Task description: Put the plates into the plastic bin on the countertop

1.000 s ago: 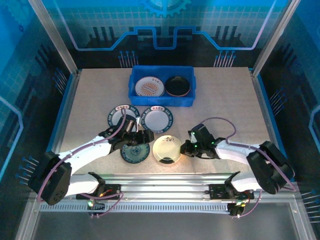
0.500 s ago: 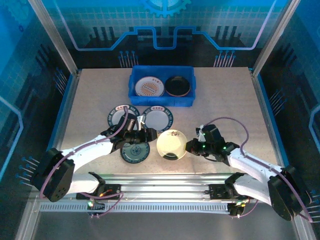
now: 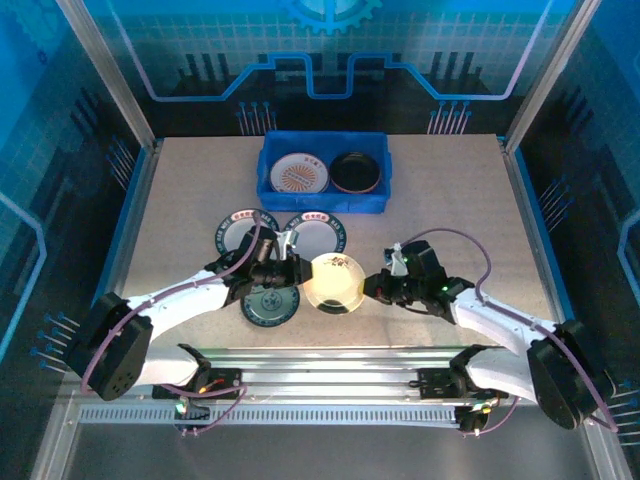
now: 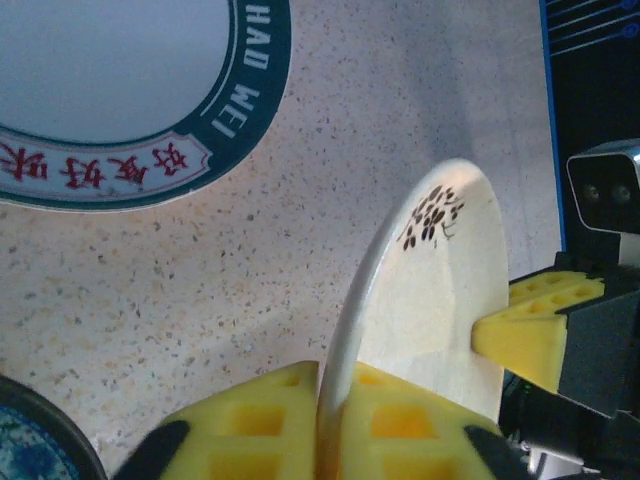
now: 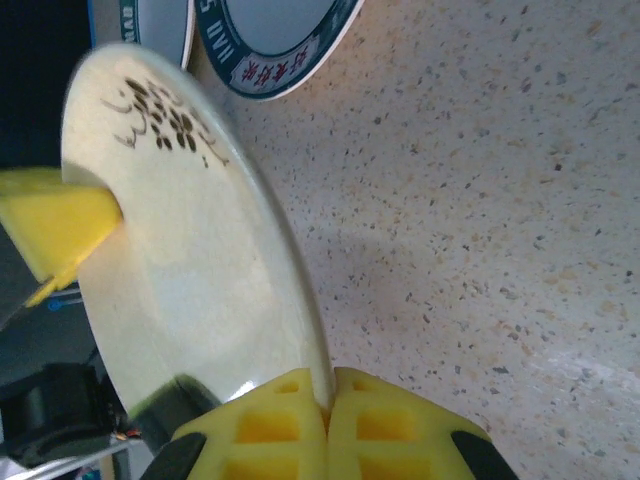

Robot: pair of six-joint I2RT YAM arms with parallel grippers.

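Observation:
A cream plate [image 3: 335, 282] with a dark flower sprig hangs tilted above the countertop [image 3: 450, 200], held at both ends. My left gripper [image 3: 298, 271] is shut on its left rim; in the left wrist view the yellow pads [image 4: 250, 425] pinch the plate's edge [image 4: 425, 280]. My right gripper [image 3: 373, 288] is shut on the opposite rim, pads [image 5: 385, 425] clamped on the cream plate [image 5: 180, 270]. The blue plastic bin [image 3: 323, 203] at the back holds an orange-patterned plate [image 3: 300, 175] and a dark plate [image 3: 355, 171].
Two white plates with dark rims [image 3: 243, 229] [image 3: 316, 232] lie between the bin and the grippers. A dark green patterned plate [image 3: 268, 304] lies under the left arm's wrist. Metal rails [image 3: 330, 360] run along the near edge.
The right gripper has lifted the cream plate off the countertop. The left gripper, open before, has shut on the plate's other rim.

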